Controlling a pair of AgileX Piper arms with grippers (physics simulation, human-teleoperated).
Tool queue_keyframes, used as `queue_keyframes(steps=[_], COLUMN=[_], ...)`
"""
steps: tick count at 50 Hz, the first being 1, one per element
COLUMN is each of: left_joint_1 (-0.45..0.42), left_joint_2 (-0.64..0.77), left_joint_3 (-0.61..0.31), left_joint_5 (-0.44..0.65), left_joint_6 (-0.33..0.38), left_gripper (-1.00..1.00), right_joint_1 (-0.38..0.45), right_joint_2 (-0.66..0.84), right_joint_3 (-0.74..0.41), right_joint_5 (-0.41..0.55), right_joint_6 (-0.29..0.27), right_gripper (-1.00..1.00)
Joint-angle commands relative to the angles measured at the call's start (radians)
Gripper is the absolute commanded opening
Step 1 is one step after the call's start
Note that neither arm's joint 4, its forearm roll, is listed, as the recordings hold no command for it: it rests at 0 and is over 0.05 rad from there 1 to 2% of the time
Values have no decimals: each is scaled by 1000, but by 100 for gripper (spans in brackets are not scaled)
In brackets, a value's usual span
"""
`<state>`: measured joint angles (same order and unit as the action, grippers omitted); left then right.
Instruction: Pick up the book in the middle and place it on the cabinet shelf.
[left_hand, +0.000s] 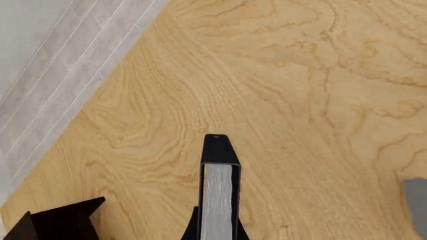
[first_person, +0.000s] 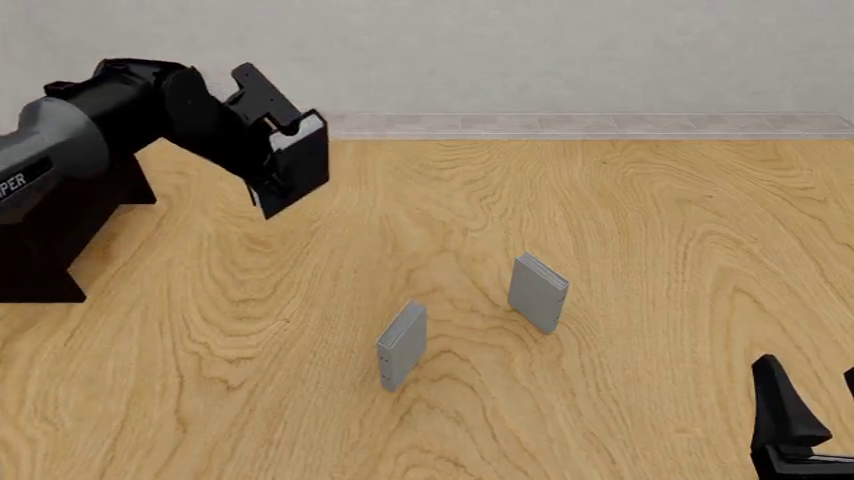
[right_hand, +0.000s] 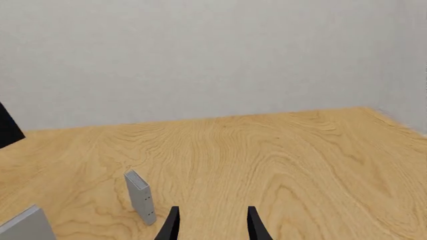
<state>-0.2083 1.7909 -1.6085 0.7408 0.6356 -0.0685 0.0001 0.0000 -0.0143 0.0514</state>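
The black book (first_person: 296, 165) with white page edges (left_hand: 217, 200) hangs tilted in the air above the table's far left, and my left gripper (first_person: 276, 140) is shut on it. The dark cabinet shelf (first_person: 60, 235) stands just left of the book, partly hidden behind my left arm; one corner of it shows in the left wrist view (left_hand: 60, 222). My right gripper (right_hand: 212, 225) rests low at the near right of the table (first_person: 798, 430), open with nothing between its fingers.
Two small grey books stand upright mid-table, one nearer (first_person: 403, 345) and one farther right (first_person: 538, 292). The right wrist view shows both grey books (right_hand: 140, 197) (right_hand: 27, 227). A tiled floor strip (left_hand: 60, 55) borders the table's far edge.
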Motion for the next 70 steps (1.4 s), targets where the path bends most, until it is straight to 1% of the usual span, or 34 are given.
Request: queue_keyframes(steps=[1, 3, 7, 12, 14, 17, 18, 20, 22, 23, 25, 26, 28, 31, 32, 33, 34, 35, 36, 41, 43, 44, 45, 48, 50, 51, 52, 54, 58, 60, 64, 67, 69, 70], left_joint_1=[151, 195, 234, 296, 313, 350, 351, 375, 412, 448, 440, 475, 490, 530, 526, 521, 522, 522, 522, 543, 543, 546, 551, 559, 569, 569, 575, 579, 589, 590, 598, 610, 609, 612], left_joint_2=[-106, -130, -149, -167, -188, -194, -201, -196, -194, -189, -186, -167, -160, -149, -155, -159, -156, -156, -147, -122, -102, -84, -75, -56, -16, -16, -4, 14, 43, 52, 79, 87, 94, 107], left_joint_3=[123, 166, 150, 156, 194, 167, 186, 185, 205, 233, 226, 212, 211, 216, 234, 228, 185, 184, 146, 123, 101, 74, 69, 93, 39, 38, 6, -17, -28, -36, -79, -47, -58, -71], left_joint_5=[-134, -175, -182, -234, -265, -291, -310, -323, -379, -422, -417, -432, -444, -496, -526, -538, -525, -525, -507, -520, -504, -477, -487, -524, -500, -500, -480, -477, -479, -479, -448, -483, -480, -470], left_joint_6=[182, 262, 289, 363, 416, 440, 465, 479, 514, 555, 544, 539, 540, 559, 587, 591, 564, 564, 555, 577, 562, 538, 536, 572, 551, 551, 531, 532, 538, 536, 505, 535, 529, 514], left_gripper=[-100, -100, -100, -100, -100, -100, -100, -100, -100, -100, -100, -100, -100, -100, -100, -100, -100, -100, -100, -100, -100, -100, -100, -100, -100, -100, -100, -100, -100, -100, -100, -100, -100, -100], right_joint_1=[4, 4, 4, 3, 3, 3, 3, 3, 2, 2, 2, 3, 3, 2, 2, 2, 2, 2, 1, 4, 4, 4, 4, 6, 6, 6, 6, 4, 3, 4, 5, 5, 5, 5], right_joint_2=[0, 0, 0, 0, 0, 0, 0, 0, 0, 0, 0, 0, 0, 0, 0, 0, 0, 0, 0, 0, 0, 0, 1, 2, 2, 2, 18, 69, 197, 232, 386, 480, 510, 567], right_joint_3=[0, 0, 0, 0, 0, 0, 0, 0, 0, 0, 0, 0, 0, 0, 0, 0, 0, 0, 0, 0, 0, 0, 0, 0, 0, 0, 0, 0, 0, 0, 0, 0, 0, 0], right_joint_5=[-7, -6, -7, -6, -6, -6, -6, -7, -6, -6, -6, -6, -6, -6, -6, -6, -6, -6, -6, -3, -3, -3, -4, -4, -4, -4, -22, -75, -200, -235, -388, -481, -510, -566], right_joint_6=[-18, -17, -16, -16, -15, -15, -15, -16, -15, -16, -16, -18, -18, -18, -19, -19, -19, -19, -19, -26, -26, -28, -29, -34, -34, -34, -33, -32, -35, -35, -34, -37, -37, -38], right_gripper=[100, 100, 100, 100, 100, 100, 100, 100, 100, 100, 100, 100, 100, 100, 100, 100, 100, 100, 100, 100, 100, 100, 100, 100, 100, 100, 100, 100, 100, 100, 100, 100, 100, 100])
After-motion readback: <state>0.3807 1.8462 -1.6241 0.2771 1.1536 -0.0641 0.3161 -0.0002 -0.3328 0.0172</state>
